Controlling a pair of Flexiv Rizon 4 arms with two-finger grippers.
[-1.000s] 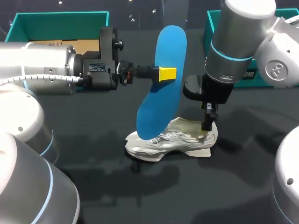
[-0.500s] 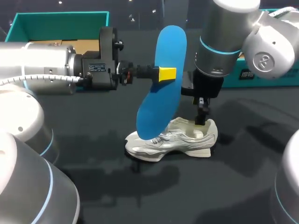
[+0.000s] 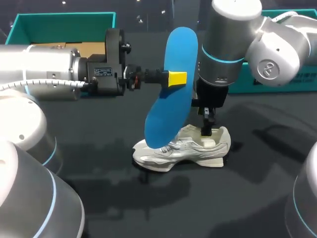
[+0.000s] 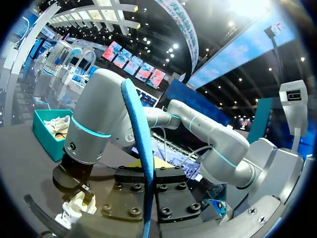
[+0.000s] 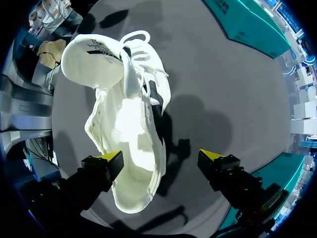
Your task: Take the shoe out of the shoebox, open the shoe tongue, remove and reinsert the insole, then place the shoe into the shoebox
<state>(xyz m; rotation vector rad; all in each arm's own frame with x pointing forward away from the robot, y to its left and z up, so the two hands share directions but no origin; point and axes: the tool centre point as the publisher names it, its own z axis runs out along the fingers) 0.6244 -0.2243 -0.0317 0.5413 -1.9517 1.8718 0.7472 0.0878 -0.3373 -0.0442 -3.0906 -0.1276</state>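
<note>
A white shoe (image 3: pixel 183 148) stands on the dark table, toe to the left; it also shows in the left wrist view (image 4: pixel 74 208). My left gripper (image 3: pixel 177 78) is shut on the blue insole (image 3: pixel 171 94), holding it upright in the air above the shoe. That insole (image 4: pixel 141 144) appears edge-on between the left gripper's (image 4: pixel 148 171) fingers. Just above the shoe's heel opening hangs my right gripper (image 3: pixel 205 124). It stands open (image 5: pixel 162 158), one yellow tip over the shoe (image 5: pixel 129 129) and the other over bare table. The tongue (image 5: pixel 94 57) is pulled up.
A teal shoebox (image 3: pixel 64 22) with brown paper inside sits at the back left. A second teal box (image 3: pixel 277 84) lies at the back right behind my right arm. Dark table (image 3: pixel 223 203) spreads in front of the shoe.
My right arm has swung left, bringing its open gripper from the heel's outer edge to over the shoe's opening. The left arm and insole have not moved.
</note>
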